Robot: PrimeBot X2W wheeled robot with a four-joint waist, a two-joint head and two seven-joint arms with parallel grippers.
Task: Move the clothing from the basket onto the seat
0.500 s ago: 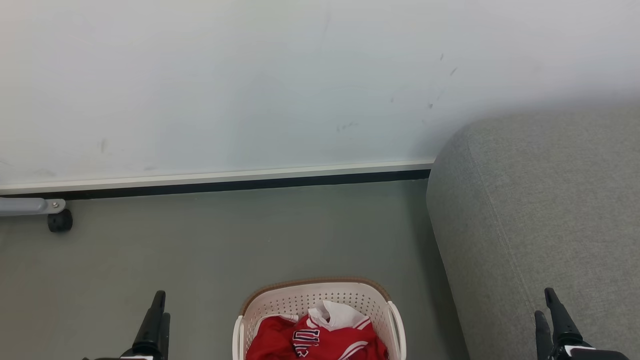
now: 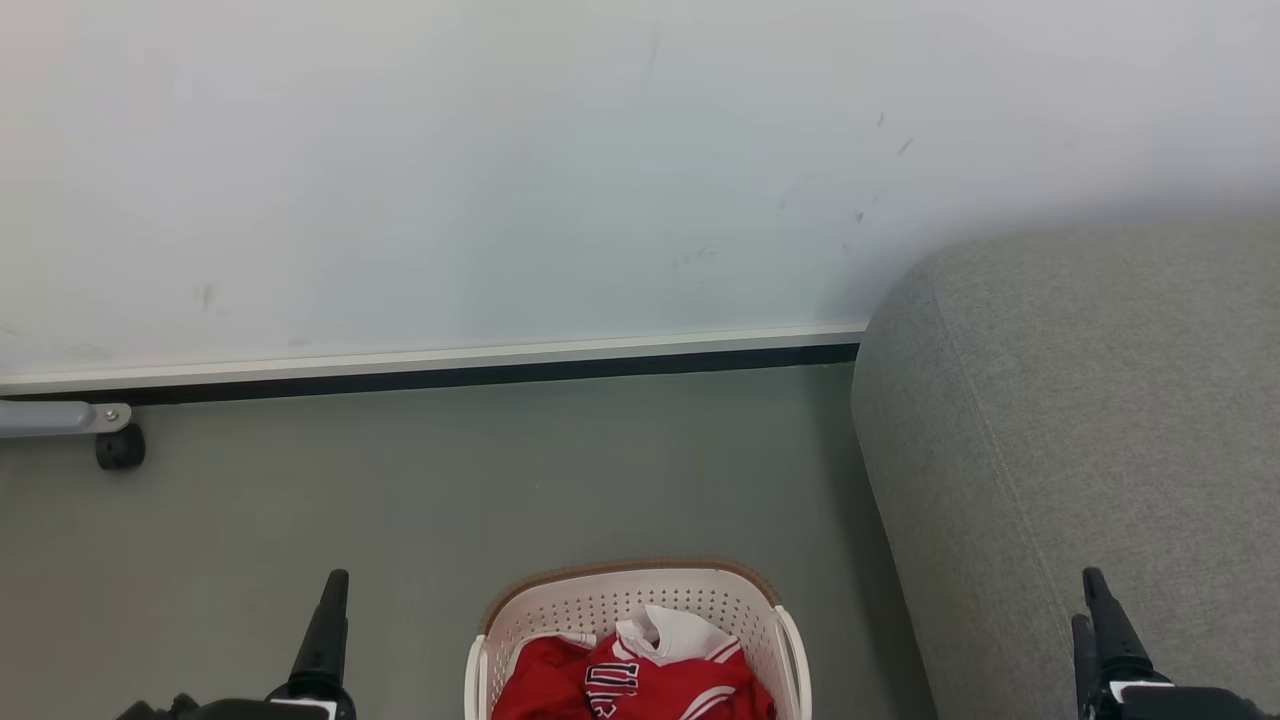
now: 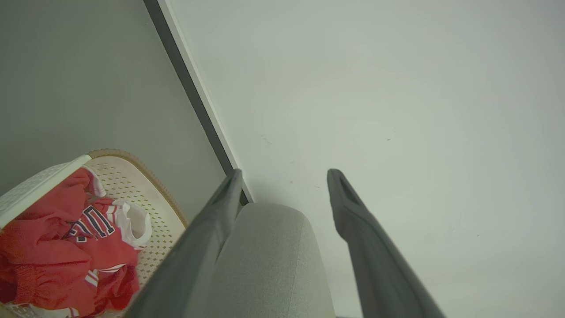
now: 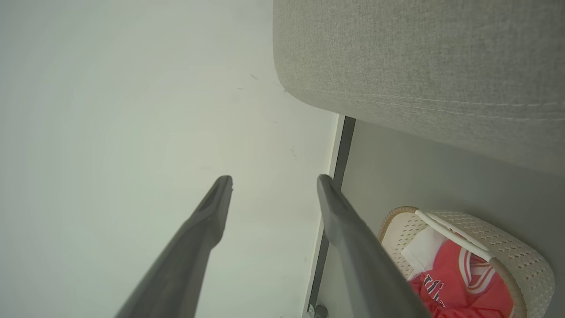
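Clothing [image 2: 650,685] in basket [image 2: 600,606], right of left tool [image 3: 284,174]

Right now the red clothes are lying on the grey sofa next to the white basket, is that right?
Not quite. The red clothes are lying inside the white basket, not on the grey sofa. The head view shows it. The sofa does stand next to the basket.
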